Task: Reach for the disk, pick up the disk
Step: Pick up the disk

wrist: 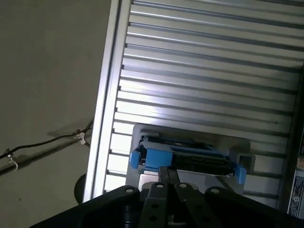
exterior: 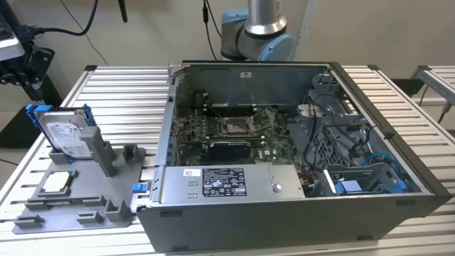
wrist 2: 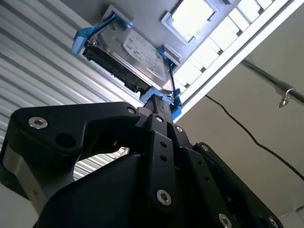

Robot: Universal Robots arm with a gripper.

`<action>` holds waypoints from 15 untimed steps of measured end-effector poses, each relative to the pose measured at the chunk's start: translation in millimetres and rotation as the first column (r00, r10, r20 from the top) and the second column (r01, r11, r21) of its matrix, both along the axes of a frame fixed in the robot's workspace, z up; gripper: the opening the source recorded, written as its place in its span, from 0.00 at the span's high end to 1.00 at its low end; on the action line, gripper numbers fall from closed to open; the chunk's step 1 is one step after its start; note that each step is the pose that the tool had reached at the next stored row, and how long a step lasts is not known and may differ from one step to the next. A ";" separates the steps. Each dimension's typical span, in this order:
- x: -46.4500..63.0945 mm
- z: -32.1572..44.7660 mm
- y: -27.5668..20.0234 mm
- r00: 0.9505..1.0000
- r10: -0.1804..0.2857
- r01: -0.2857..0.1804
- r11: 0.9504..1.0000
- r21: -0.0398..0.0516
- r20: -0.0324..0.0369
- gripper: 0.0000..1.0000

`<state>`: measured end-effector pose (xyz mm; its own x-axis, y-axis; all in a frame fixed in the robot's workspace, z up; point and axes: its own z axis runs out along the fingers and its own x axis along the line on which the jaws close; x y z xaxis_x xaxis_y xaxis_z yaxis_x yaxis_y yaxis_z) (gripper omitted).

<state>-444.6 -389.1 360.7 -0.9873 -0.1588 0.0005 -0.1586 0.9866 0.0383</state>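
The gripper is seen closed, with nothing held, its tips pointed at the upright disk and not yet on it.

The slatted metal table carries 1 grey holder plate and 1 open computer case, apparently touching.

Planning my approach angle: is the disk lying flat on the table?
No, in the exterior view the disk stands on its edge in the gray holder.
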 end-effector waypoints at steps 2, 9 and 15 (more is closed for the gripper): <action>0.0 0.0 0.0 0.999 0.037 -0.037 0.999 0.000 0.000 1.00; 0.0 0.0 0.0 0.987 0.161 -0.161 0.987 0.000 0.000 1.00; 0.0 0.0 0.0 0.966 0.258 -0.258 0.966 0.000 0.000 1.00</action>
